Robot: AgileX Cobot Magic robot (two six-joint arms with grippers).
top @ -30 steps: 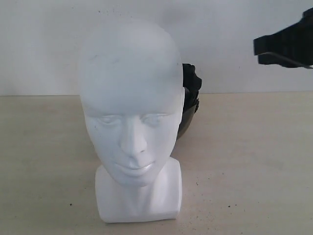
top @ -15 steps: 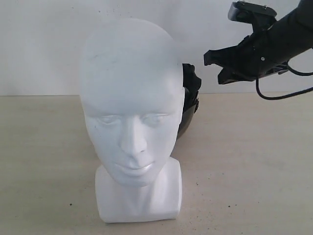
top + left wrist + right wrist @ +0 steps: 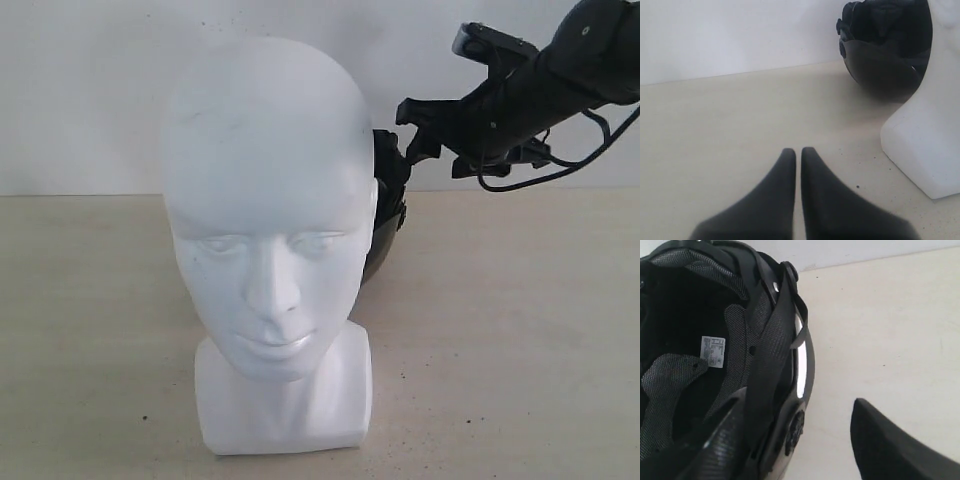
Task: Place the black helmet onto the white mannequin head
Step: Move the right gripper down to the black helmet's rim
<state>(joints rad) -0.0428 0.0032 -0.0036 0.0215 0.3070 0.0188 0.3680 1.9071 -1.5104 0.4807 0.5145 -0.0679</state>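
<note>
Rigid, slick, lightish helmet (image 3: 390,200) behind mannequin head (image 3: 265,200) — right end effector (image 3: 406,130) gaped wide at its rim (image 3: 782,335), likely best hold.

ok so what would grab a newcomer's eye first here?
The bare white mannequin head fills the front centre of the exterior view, facing the camera. The black helmet sits on the table behind it, mostly hidden. The right claw hangs open at the upper right, close above the helmet.
</note>
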